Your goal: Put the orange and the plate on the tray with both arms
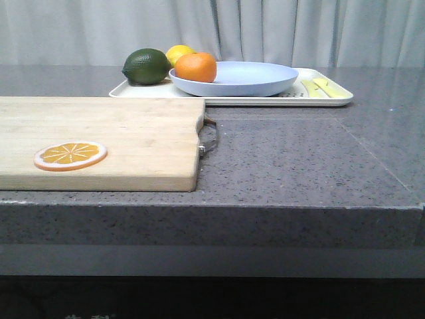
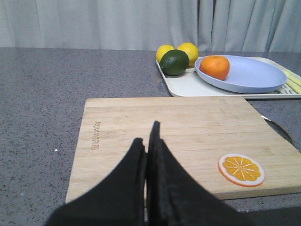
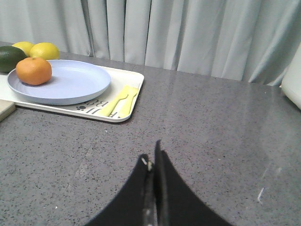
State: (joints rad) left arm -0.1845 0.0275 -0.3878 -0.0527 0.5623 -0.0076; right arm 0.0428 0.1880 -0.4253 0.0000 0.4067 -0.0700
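A pale grey curtain hangs behind the speckled grey stone counter (image 1: 299, 159) I work over. My left gripper (image 2: 149, 141) is held well above counter height, short of the near edge of the wooden cutting board (image 2: 183, 136), its two black fingers pressed together with nothing between them, pointing along the board toward the far side of the counter. My right gripper (image 3: 153, 157) is likewise closed and empty, its fingertips meeting over bare stone, well apart from everything else. On the board, close to its near edge, lies a flat orange slice disc (image 1: 70, 155); a line of writing is burned into the wood along one short side, but I cannot read it. A metal handle (image 1: 210, 136) juts from the board's short edge on my right. Beyond the board, along the far edge of the counter, sits the cream-white tray (image 1: 232, 100). The lavender-blue plate (image 1: 255, 76) lies inside it, filling the middle, and the orange (image 1: 196, 67) rests on the plate, against the rim nearest the tray's left end. Just beside the plate, at that left end of the tray, sit a dark green lime (image 1: 147, 66) and two yellow lemons (image 2: 181, 49) behind it, touching one another. At the tray's right end I see yellow print shaped like a fork and spoon (image 3: 121, 100), with small dark letters and a paw mark beside it, half hidden by the plate, too partial to read.
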